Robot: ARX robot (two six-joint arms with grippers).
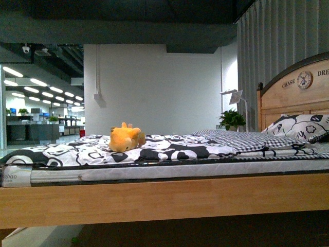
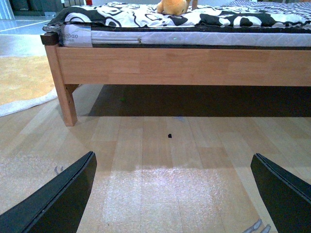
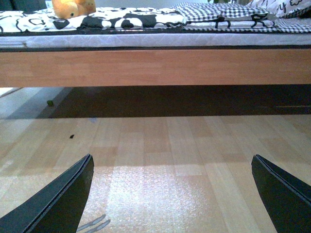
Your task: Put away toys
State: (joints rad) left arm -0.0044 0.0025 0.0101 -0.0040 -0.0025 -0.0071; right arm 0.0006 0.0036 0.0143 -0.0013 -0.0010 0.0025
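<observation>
Left end effector (image 2: 172, 155) and right end effector (image 3: 172, 156) hang low over the wooden floor (image 2: 146, 145), jaws spread wide and empty, well short of the bed (image 1: 164, 198) rail. The yellow-orange plush toy (image 1: 126, 138) lies on the quilt (image 1: 175, 146) toward the foot end, back from the mattress edge, with open bedding around it.

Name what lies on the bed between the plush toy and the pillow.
Front view: a checked blanket lies between toy and pillow, on the patterned sheet.
</observation>
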